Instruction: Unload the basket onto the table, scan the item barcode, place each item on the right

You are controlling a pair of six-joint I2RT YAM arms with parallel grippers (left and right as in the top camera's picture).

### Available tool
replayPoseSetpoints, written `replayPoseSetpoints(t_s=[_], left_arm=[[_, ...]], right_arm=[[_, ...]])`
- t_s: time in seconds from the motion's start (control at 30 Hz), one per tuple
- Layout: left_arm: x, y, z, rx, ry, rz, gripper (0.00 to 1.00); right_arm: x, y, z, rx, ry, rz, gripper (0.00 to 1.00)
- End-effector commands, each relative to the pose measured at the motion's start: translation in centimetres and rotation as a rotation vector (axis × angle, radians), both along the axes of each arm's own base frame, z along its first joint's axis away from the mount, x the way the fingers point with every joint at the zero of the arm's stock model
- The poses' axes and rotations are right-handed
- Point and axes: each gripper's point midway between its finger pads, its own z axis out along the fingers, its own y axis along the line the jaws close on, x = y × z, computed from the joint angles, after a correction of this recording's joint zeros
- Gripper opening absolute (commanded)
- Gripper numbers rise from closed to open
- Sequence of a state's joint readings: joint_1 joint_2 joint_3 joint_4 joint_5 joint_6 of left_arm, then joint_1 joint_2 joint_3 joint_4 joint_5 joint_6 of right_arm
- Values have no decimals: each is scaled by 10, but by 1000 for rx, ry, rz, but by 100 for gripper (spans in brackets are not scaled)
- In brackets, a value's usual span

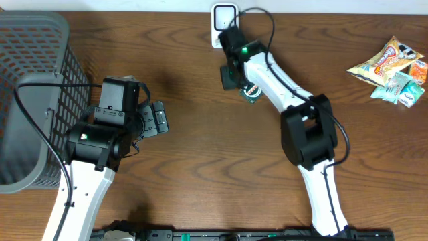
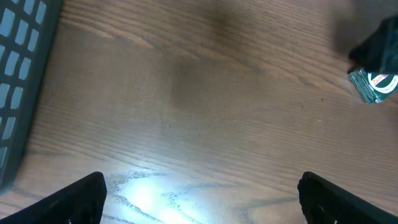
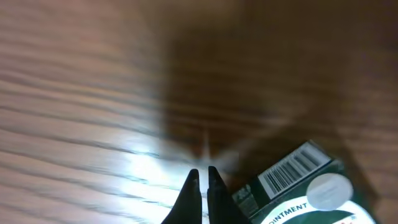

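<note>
Item (image 3: 311, 193) is lying flat on the table (image 3: 74, 93), with the barcode (image 3: 292, 171) on a side face and being picked up clearly by the right wrist camera. It is not being gripped. Right gripper (image 3: 202, 179) is showing pinched together and empty, tips at or just above the wood. Contact cannot be told, since that view is blurred.

Item is sitting just beside those tips, off to one side, not between them. From overhead it is being partly covered by the right arm. The white unit (image 1: 224, 16) at the far table edge, probably the scanner, is sitting near the item but apart from it.

Step in hand is being judged as the pick-up, not yet made. Next move is calling for:
- the jaws to be spread
- the gripper to be shifted sideways over the item
- the item to be clamped across its sides with the barcode left uncovered
- the code to be turned toward the scanner

Left gripper (image 2: 202, 208) is being held wide apart over bare table, carrying nothing, well apart from the item.
</note>
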State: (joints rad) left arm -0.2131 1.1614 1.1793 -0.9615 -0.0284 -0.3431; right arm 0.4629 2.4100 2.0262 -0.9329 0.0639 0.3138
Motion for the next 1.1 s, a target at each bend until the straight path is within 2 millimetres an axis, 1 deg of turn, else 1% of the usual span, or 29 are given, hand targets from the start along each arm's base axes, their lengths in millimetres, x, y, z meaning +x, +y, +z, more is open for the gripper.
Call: replayPoseSetpoints(t_s=[0.0,0.03,0.2,0.37,0.47,0.53,0.63,0.73,0.77,0.87,0.9,0.93,0.97,1.03,1.07], left_arm=[[2,0,3,-8,-6,8,98],[2,0,3,-8,-7,9,98],[2,0,3,-8,-7,9,98],[2,0,3,-8,-7,9,98],[2,0,3,-8,-6,8,98],[2,0,3,-8,-7,9,98],[2,0,3,-8,-6,8,98],[2,0,3,-8,-7,9,98],[2,0,3,-8,-7,9,97],[2,0,3,-8,-7,9,98],[2,0,3,-8,-7,9,98],[2,0,3,-8,-7,9,98],[2,0,3,-8,-7,9,98],[2,0,3,-8,-7,9,98],[2,0,3,-8,-7,9,98]], right_arm=[[-2,-13,-2,-59,7,-16,1],[-5,-16,-2,-72,20,-17,1],[-36,-34,-6,-150,146,-15,1],[-66,-66,-2,-308,255,-17,1],[-76,-75,1,-350,296,-15,1],[-77,-76,5,-348,293,-17,1],[-70,-74,19,-324,249,-23,1],[-61,-69,44,-283,173,-27,1],[-56,-67,58,-264,132,-17,1],[-46,-64,90,-222,35,4,2],[-42,-65,101,-208,3,-2,10],[-37,-69,112,-191,-31,-17,30],[-33,-74,119,-181,-51,-31,41],[-26,-86,128,-168,-79,-62,53],[-22,-92,129,-158,-82,-68,64]])
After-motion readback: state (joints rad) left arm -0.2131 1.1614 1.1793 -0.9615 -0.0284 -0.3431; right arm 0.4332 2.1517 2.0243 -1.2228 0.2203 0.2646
